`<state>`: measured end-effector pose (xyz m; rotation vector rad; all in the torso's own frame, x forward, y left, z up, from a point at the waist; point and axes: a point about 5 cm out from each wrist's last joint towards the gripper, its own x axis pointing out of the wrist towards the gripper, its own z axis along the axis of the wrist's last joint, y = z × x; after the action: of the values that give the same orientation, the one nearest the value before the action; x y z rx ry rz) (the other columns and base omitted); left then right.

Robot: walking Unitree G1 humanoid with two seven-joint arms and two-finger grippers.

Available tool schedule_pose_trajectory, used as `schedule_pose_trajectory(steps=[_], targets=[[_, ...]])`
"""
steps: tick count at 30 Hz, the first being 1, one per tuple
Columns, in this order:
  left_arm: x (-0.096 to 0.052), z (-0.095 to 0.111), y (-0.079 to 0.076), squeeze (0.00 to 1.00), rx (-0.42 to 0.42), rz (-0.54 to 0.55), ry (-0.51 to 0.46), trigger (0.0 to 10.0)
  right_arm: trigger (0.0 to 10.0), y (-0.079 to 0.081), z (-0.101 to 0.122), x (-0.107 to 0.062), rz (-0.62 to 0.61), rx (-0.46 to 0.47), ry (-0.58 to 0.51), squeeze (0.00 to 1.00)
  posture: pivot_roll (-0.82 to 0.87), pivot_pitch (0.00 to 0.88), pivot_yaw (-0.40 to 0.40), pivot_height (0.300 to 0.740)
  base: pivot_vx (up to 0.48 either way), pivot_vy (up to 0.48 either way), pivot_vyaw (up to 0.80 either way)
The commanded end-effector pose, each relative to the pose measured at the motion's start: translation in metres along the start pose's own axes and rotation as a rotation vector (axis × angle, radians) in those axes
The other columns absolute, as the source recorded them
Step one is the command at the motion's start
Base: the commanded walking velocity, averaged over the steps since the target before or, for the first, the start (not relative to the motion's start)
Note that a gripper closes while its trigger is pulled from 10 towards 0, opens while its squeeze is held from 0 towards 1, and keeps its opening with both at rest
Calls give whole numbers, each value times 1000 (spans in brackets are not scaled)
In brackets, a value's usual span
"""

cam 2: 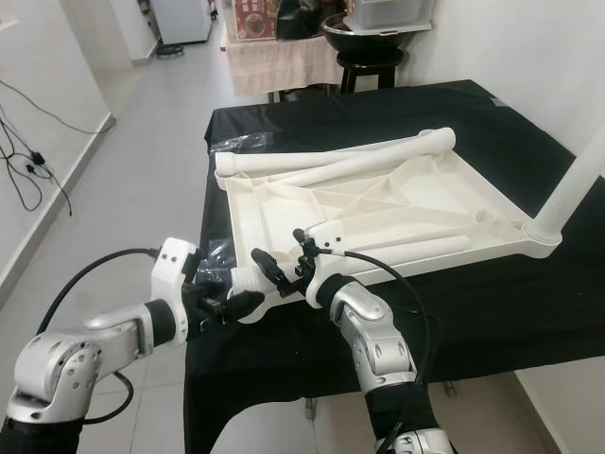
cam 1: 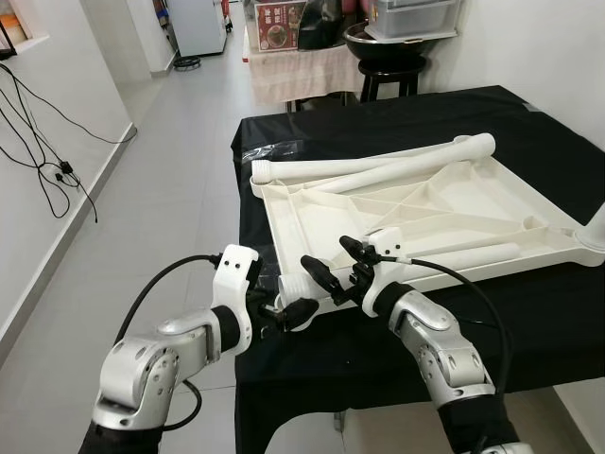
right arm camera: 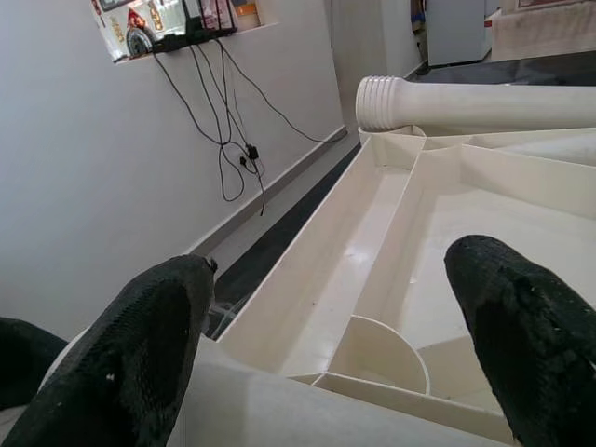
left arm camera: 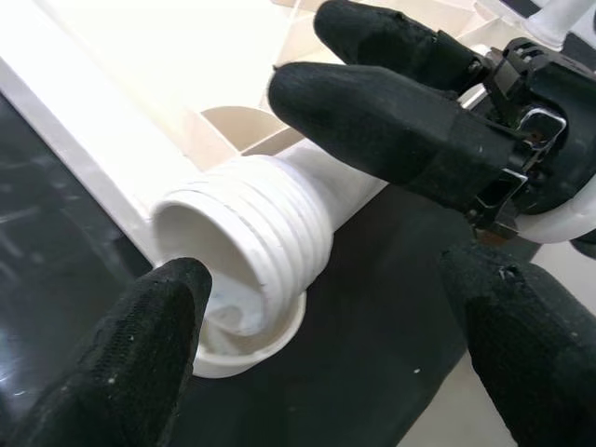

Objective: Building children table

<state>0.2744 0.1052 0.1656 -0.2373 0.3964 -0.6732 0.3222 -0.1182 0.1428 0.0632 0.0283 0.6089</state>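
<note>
An upturned white plastic tabletop [cam 1: 274,213] lies on a black-covered table [cam 1: 529,322]. A loose white table leg [cam 1: 473,253] lies along its near edge. The leg's threaded end [left arm camera: 251,242] sits tilted over the round corner socket [left arm camera: 256,346]. My right gripper [cam 1: 337,260] is shut on this leg just behind the thread, one finger on each side. My left gripper [cam 1: 288,312] is open at the table's corner, its fingers [left arm camera: 121,363] spread around the threaded end. Another leg [cam 2: 577,175] stands upright in the right corner.
Two more white legs [cam 1: 378,168] lie across the far side of the tabletop. The table's near edge is right below my arms, with tiled floor [cam 1: 180,189] to the left. Cables [cam 1: 47,142] hang along the left wall. A black stool with a bowl [cam 1: 388,52] stands behind the table.
</note>
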Motion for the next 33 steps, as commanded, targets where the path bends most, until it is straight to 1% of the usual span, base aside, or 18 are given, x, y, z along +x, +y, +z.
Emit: schedule_pose_trajectory(steps=[1, 2, 3, 4, 5, 7, 9, 12, 14, 17, 18, 27, 32, 33], targets=[[6, -2, 0, 0, -13, -26, 15, 10000, 10000, 3, -3, 0, 8, 12, 14, 0, -114, 50, 52, 740, 0, 0, 0], [6, -2, 0, 0, -13, -26, 15, 10000, 10000, 3, -3, 0, 8, 12, 14, 0, -114, 50, 52, 740, 0, 0, 0], [10, -3, 0, 0, -21, -57, 25, 10000, 10000, 3, -3, 0, 7, 10, 13, 0, -121, 51, 51, 740, 0, 0, 0], [10, -3, 0, 0, -21, -57, 25, 10000, 10000, 3, -3, 0, 7, 10, 13, 0, -121, 51, 51, 740, 0, 0, 0], [18, -6, 0, 0, -42, -130, 51, 10000, 10000, 3, -2, -1, 7, 9, 12, 0, -127, 53, 52, 740, 0, 0, 0], [23, -9, 3, 0, -51, -166, 76, 10000, 10000, 4, -2, -1, 7, 9, 12, 0, -130, 54, 53, 740, 0, 0, 0], [24, -10, 4, 0, -52, -171, 84, 10000, 10000, 4, -2, -1, 7, 8, 12, 0, -130, 54, 53, 740, 0, 0, 0], [29, -10, 14, 0, -44, -172, 89, 10000, 10000, 4, -2, -2, 6, 9, 10, 0, -152, 61, 57, 740, 0, 0, 0], [29, -10, 14, 0, -44, -172, 89, 10000, 10000, 4, -2, -2, 6, 9, 10, 0, -152, 61, 57, 740, 0, 0, 0], [35, -7, 24, 0, -67, -182, 77, 10000, 10000, 5, -2, -3, 6, 8, 10, 0, -169, 62, 61, 740, 0, 0, 0], [38, -7, 25, 0, -77, -196, 73, 0, 10000, 5, -2, -3, 6, 6, 10, 0, -175, 64, 66, 740, 0, 0, 0], [46, -7, 26, 0, -97, -254, 53, 0, 10000, 5, -2, -3, 3, 0, 11, 0, -184, 58, 68, 740, 0, 0, 0], [45, -9, 28, 0, -97, -256, 53, 0, 10000, 5, -1, -2, 0, -3, 7, 0, -179, 48, 67, 740, 0, 0, 0], [42, -10, 31, 0, -100, -243, 44, 0, 10000, 0, 4, -1, -28, 13, -22, 0, -174, 41, 67, 740, 0, 0, 0]])
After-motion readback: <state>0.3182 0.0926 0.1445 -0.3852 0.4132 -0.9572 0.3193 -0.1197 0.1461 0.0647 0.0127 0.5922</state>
